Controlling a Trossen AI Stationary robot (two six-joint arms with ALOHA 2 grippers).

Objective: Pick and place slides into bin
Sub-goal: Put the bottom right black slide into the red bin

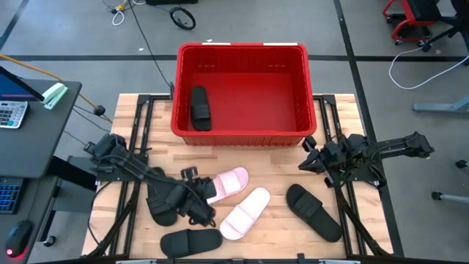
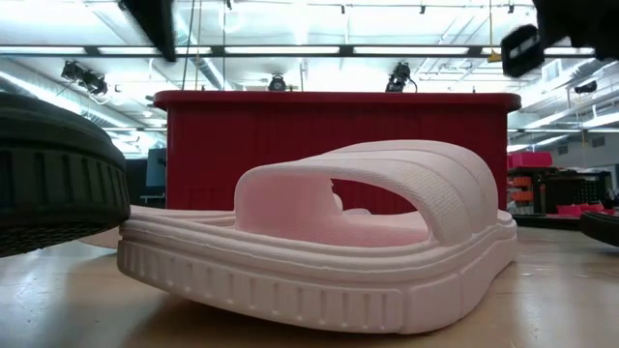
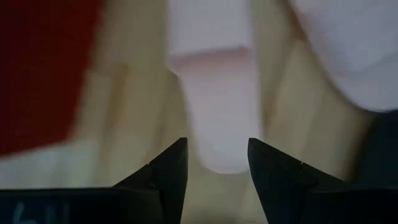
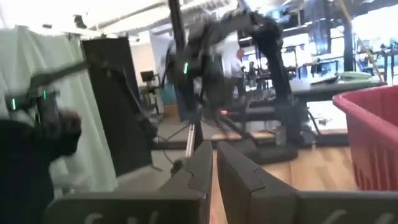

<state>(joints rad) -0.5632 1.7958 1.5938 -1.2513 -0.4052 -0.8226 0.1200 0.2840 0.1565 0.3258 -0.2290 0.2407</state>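
Overhead, wooden table (image 1: pixel 278 158), grey floor (image 1: pixel 88 37), cables (image 1: pixel 182 16)

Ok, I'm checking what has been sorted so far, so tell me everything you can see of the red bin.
The red bin is a large rectangular plastic basket with a thick rim and finely ribbed walls, standing upright at the far edge of the wooden table, centred between the two arms. Its mouth is open. Inside, one black slide lies on the floor near the left wall; the rest of the floor is bare. Neither gripper touches it. From table level its long front wall rises behind a pink slide.
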